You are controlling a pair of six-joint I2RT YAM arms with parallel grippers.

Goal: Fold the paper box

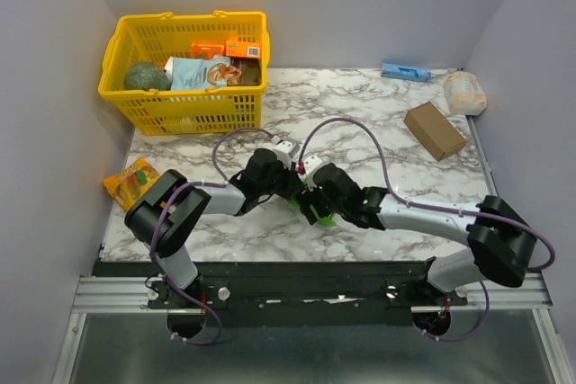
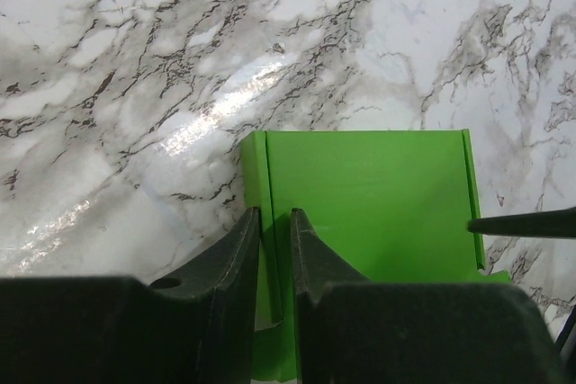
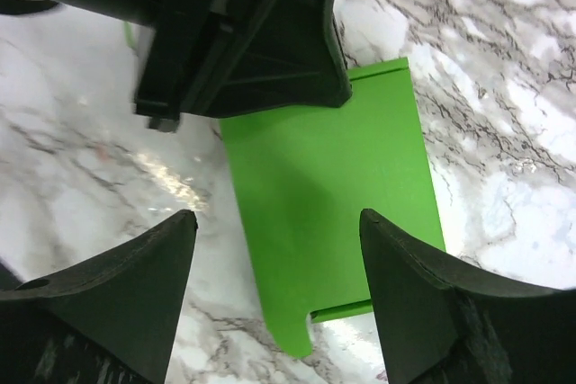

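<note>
The paper box (image 1: 320, 211) is a bright green card lying near the middle front of the marble table, mostly hidden under both grippers in the top view. In the left wrist view the card (image 2: 369, 195) lies flat with a raised left side flap, and my left gripper (image 2: 274, 215) is shut on that flap. In the right wrist view the card (image 3: 328, 186) lies flat on the table. My right gripper (image 3: 277, 222) is open, its fingers wide apart above the card's near end. The left gripper's body hangs over the card's far end.
A yellow basket (image 1: 121, 56) with groceries stands at the back left. An orange packet (image 1: 132, 177) lies at the left edge. A brown cardboard box (image 1: 435, 129), a white bag (image 1: 465, 92) and a blue packet (image 1: 405, 71) lie at the back right.
</note>
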